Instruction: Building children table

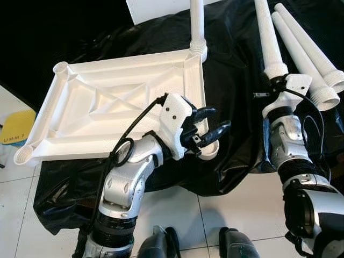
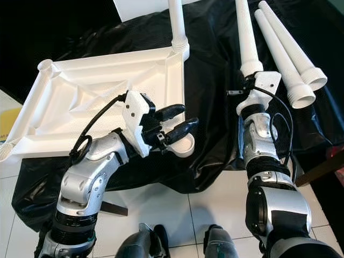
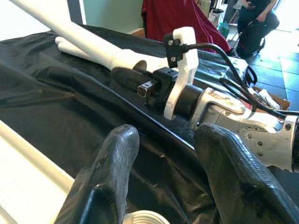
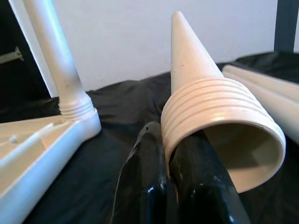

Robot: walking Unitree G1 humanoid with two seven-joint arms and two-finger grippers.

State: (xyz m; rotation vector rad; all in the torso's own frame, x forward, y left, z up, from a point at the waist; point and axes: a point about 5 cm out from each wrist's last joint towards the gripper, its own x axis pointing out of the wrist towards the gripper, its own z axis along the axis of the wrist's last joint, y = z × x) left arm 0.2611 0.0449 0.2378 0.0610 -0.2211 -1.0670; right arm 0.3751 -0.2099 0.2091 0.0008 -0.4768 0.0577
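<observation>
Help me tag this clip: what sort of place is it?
Probably an indoor workroom or lab: white tiled floor, a black sheet laid for assembly, and a seated person with a bag behind.

A black plastic sheet [image 1: 236, 161] covers the low counter and hangs crumpled over its near edge toward the white tiled floor [image 1: 226, 215]; on the sheet lies a white plastic tabletop [image 1: 107, 107], upside down, ribs showing, its near left corner jutting past the sheet's edge; one white leg [image 1: 197, 24] stands upright in the tabletop's far right corner socket; to the right two loose white legs [image 1: 309, 59] lie on the sheet, side by side, threaded ends toward the robot; a third, left of them [image 1: 267, 40], is held up by its threaded end in the right pincer [image 1: 279, 80]; a yellow object [image 1: 16, 129] lies on the floor at the left.
</observation>
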